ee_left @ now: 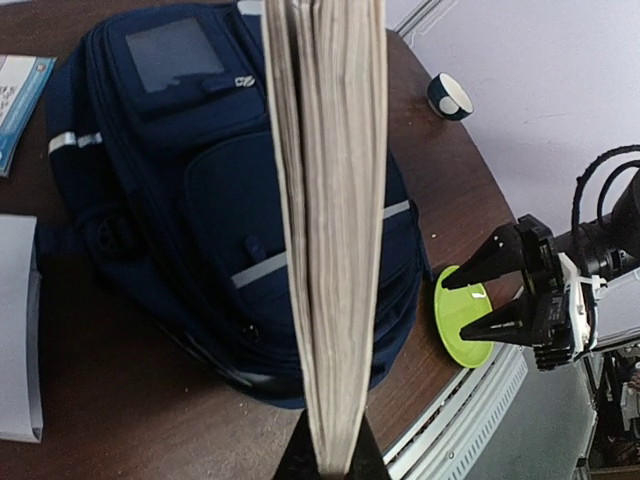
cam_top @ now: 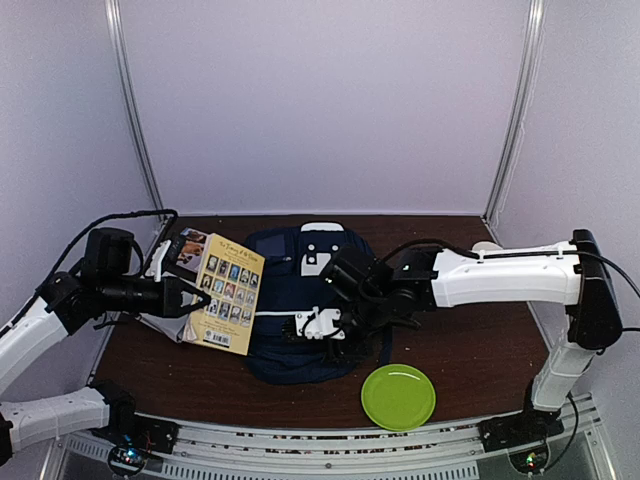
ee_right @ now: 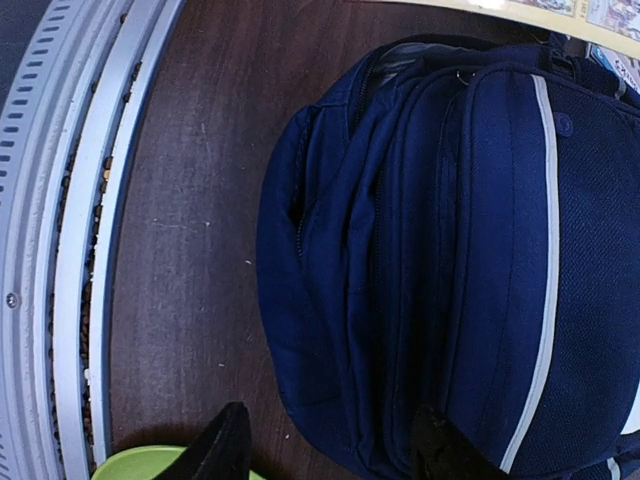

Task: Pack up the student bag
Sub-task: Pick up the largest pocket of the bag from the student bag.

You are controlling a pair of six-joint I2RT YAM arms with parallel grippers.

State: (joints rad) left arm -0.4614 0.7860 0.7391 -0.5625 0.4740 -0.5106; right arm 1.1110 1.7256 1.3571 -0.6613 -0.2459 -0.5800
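Note:
The student bag (cam_top: 280,300), a navy backpack with white stripes, lies flat in the middle of the table. It also shows in the left wrist view (ee_left: 180,180) and the right wrist view (ee_right: 450,250). My left gripper (cam_top: 195,298) is shut on a thick yellow-covered book (cam_top: 228,292) and holds it upright just left of the bag. In the left wrist view the book's page edge (ee_left: 330,200) fills the centre above the gripper (ee_left: 330,465). My right gripper (cam_top: 335,340) is open and empty, hovering over the bag's near end (ee_right: 330,450). It also shows in the left wrist view (ee_left: 470,305).
A lime green plate (cam_top: 398,396) lies near the front edge, right of the bag. Another book (cam_top: 190,250), a blue booklet (ee_left: 20,100) and a white sheet (ee_left: 18,330) lie left of the bag. A small dark and white cup (ee_left: 450,97) stands at the back right.

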